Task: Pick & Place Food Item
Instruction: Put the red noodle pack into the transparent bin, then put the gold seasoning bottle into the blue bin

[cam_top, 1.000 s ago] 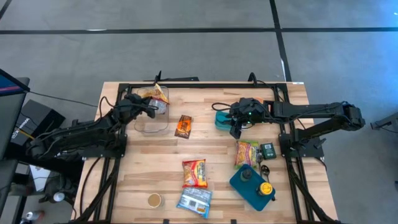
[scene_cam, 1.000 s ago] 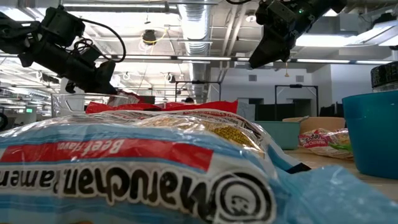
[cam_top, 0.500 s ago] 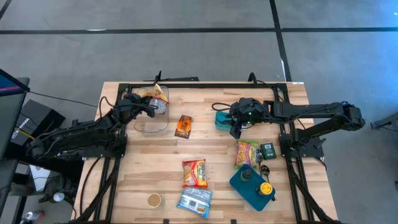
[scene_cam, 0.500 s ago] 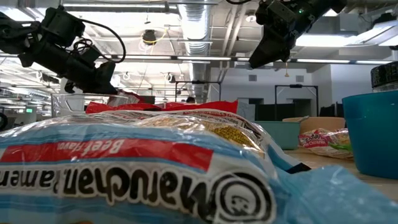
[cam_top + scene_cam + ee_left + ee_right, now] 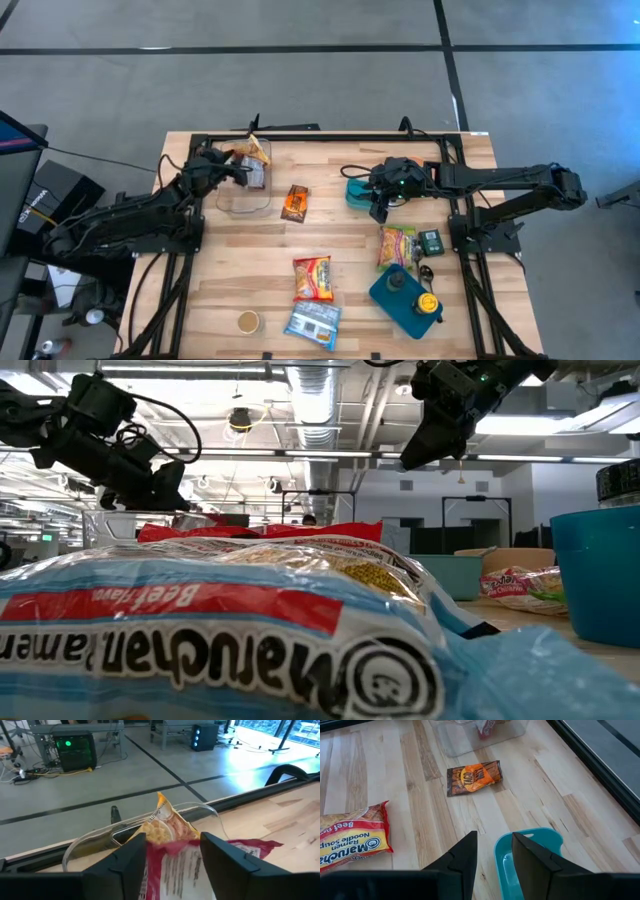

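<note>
A red-and-yellow food packet (image 5: 170, 832) stands in the clear container (image 5: 243, 203) at the table's far left, its top corner pointing up. My left gripper (image 5: 172, 855) is open at the container's left side, with one finger on each side of the packet (image 5: 255, 152). My right gripper (image 5: 492, 855) hangs open over the rim of the teal container (image 5: 530, 850) near the table's middle right, with nothing between its fingers. My left gripper comes in nearly level from the table's left, its open fingers (image 5: 131, 860) beside the packet's lower part (image 5: 172, 851). Whether they touch the packet I cannot tell. The packet rests inside the clear container.
An orange taco packet (image 5: 294, 203) lies between the two containers. Nearer the front lie a red ramen pack (image 5: 313, 277), a blue ramen pack (image 5: 312, 322), another noodle pack (image 5: 396, 246), a teal bin (image 5: 405, 298) and a small brown cup (image 5: 248, 322).
My left gripper has opened over the clear container and swung slightly toward the far edge. The packet has stayed in the container. My right arm has kept still.
</note>
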### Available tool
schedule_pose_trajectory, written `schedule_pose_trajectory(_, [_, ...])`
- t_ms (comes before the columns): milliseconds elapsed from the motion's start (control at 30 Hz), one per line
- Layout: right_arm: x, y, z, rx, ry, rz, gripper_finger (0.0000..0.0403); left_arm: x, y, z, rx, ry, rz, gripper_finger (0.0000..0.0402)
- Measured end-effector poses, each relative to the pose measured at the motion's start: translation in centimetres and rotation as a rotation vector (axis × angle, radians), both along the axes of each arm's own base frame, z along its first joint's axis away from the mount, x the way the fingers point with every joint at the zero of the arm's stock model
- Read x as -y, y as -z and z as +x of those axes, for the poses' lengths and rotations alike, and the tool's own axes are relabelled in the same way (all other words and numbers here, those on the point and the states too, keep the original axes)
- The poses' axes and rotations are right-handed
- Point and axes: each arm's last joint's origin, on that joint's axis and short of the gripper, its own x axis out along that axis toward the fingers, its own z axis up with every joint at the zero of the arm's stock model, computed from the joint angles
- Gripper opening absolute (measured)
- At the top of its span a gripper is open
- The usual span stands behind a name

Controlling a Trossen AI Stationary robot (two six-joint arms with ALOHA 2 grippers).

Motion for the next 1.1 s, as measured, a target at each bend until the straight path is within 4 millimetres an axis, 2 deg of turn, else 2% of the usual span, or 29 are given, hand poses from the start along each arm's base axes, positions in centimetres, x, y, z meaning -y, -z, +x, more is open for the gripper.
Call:
schedule_pose_trajectory(467, [0.0, 0.0, 0.0, -0.001, 0.0, 0.0, 0.0115, -0.3, -0.3, -0.1, 0.029, -0.016, 0.021, 0.0228])
schedule_pose_trajectory(800, [0.0, 0.0, 0.0, -0.001, 0.0, 0.0, 0.0115, -0.3, -0.8, 0.0, 0.075, -0.005, 0.054, 0.022])
schedule_pose_trajectory(1100, [0.0, 0.0, 0.0, -0.002, 0.0, 0.0, 0.0115, -0.1, -1.9, 0.6, 0.197, 0.173, 0.092, 0.0206])
